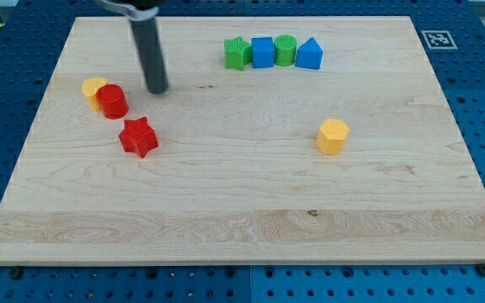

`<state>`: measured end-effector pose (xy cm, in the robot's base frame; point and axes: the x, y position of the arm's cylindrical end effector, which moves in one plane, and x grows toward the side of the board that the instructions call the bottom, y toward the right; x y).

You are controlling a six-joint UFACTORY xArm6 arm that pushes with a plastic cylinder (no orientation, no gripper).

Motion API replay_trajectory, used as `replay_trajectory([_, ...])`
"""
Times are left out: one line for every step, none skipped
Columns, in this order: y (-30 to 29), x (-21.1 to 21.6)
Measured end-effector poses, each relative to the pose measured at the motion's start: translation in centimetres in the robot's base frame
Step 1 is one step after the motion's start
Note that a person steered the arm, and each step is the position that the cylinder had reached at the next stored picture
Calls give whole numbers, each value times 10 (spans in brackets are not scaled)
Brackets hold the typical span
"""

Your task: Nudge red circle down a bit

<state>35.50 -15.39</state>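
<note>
- One tool, a plain dark rod with nothing to spread or pinch; my tip [157, 89] rests on the worktop [242, 210] up and to the view's right of the red circle [113, 101], near but apart, probably staged for a downward push.
- Red circle: short cylinder touching a yellow block [92, 87]; red star [138, 137] just below.
- Top row: green star [237, 53], blue cube [262, 52], green cylinder [285, 50], blue block [309, 54].
- Yellow hexagon [333, 135] alone on pale, grained wood.
</note>
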Motion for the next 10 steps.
replay_trajectory([-58, -27])
replay_trajectory([-120, -32])
replay_trajectory([-151, -21])
replay_trajectory([-151, -9])
replay_trajectory([-125, -8])
replay_trajectory([-82, -12])
replay_trajectory([-41, -9])
replay_trajectory([-31, 8])
replay_trajectory([-31, 13])
replay_trajectory([-37, -27])
